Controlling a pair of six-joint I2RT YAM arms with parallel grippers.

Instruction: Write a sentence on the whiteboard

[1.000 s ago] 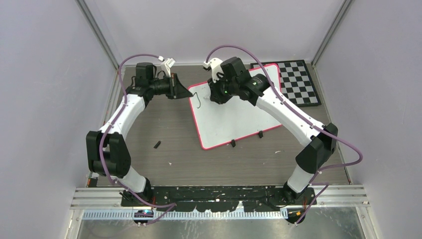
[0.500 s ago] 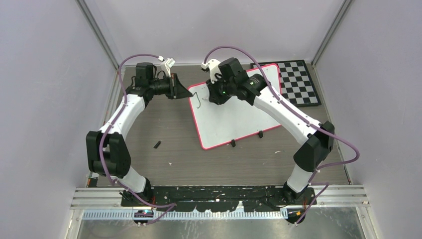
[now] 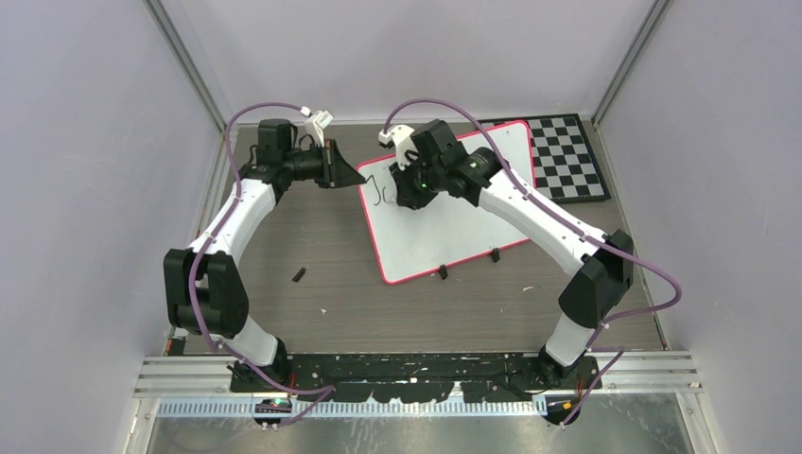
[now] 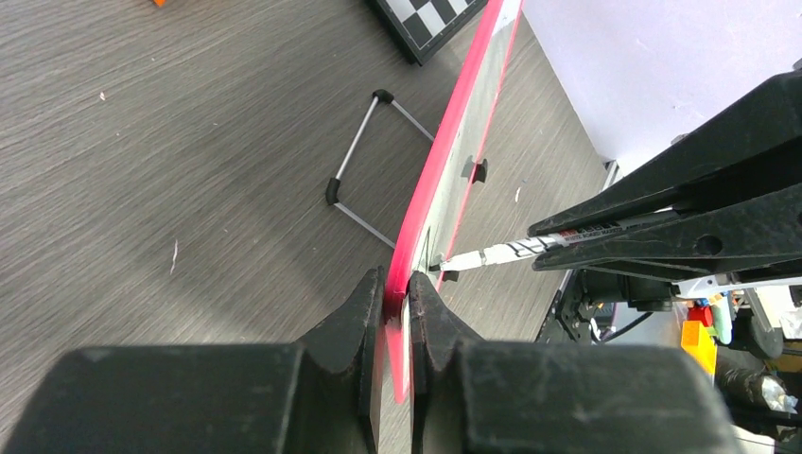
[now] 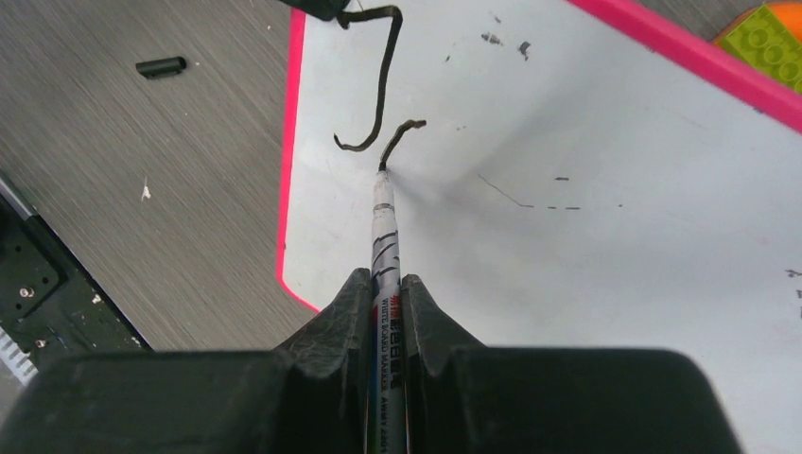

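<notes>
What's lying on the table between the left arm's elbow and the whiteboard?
A small black piece, lying apart from the whiteboard; the top view shows it.

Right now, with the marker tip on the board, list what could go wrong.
1. The left gripper pinches only the pink rim of the whiteboard near a corner; pen pressure could make it slip or pivot.
2. The right gripper holds the marker well back from its tip, so it could tilt and skew the strokes.
</notes>
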